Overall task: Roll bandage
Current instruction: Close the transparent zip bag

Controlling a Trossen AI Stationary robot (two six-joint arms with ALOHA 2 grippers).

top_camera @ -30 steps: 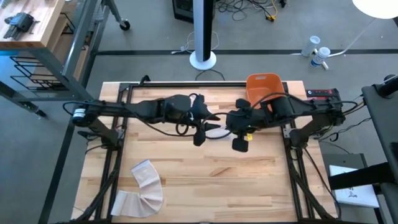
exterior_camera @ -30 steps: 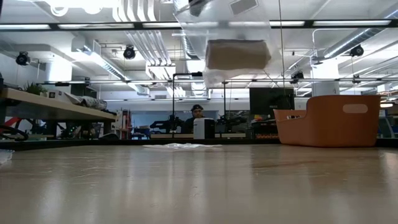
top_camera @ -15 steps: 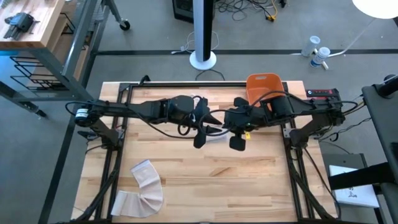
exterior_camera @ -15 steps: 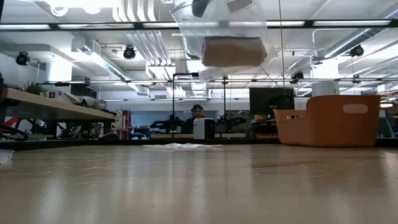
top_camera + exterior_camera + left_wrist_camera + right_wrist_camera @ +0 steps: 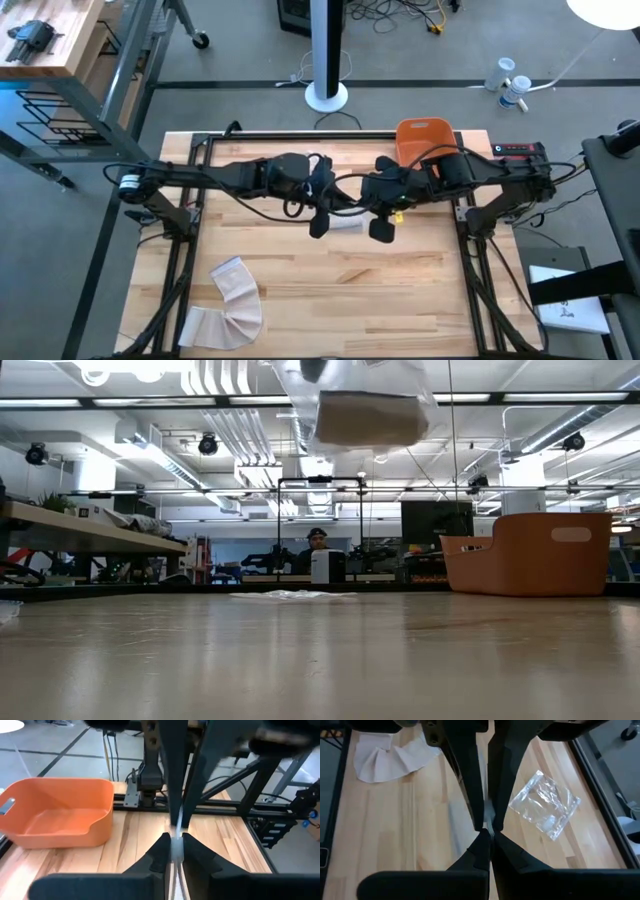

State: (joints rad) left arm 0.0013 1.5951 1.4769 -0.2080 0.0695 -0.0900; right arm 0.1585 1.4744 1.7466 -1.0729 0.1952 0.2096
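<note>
A clear plastic bag (image 5: 362,400) with a tan bandage roll (image 5: 368,418) inside hangs high above the middle of the table. Both grippers meet at it there. My left gripper (image 5: 176,844) comes from the table's left and is shut on the bag's thin film. My right gripper (image 5: 488,838) comes from the right and is shut on it too, fingertip to fingertip with the left. A white unrolled bandage (image 5: 228,300) lies flat near the table's front left corner. My left gripper pinches a thin edge of the clear bag's film (image 5: 176,827) between its two fingers, coming nearly level from the table's left. The bag is lifted clear of the table. My right gripper pinches the same film (image 5: 489,822) between its shut fingers, slanting down from the table's right, right against the left gripper's fingertips. The bag with the roll hangs below, clear of the table.
An orange bin (image 5: 425,142) stands at the table's far right. A second, flat clear bag (image 5: 546,806) lies on the wood, seen in the low view as flat clear plastic (image 5: 290,595) toward the far edge. The near half of the table is bare wood apart from the white bandage.
The bag with the roll has risen a little and shifted toward the table's left in the low view, and the roll now sits tilted. Both arms have stayed about where they were.
</note>
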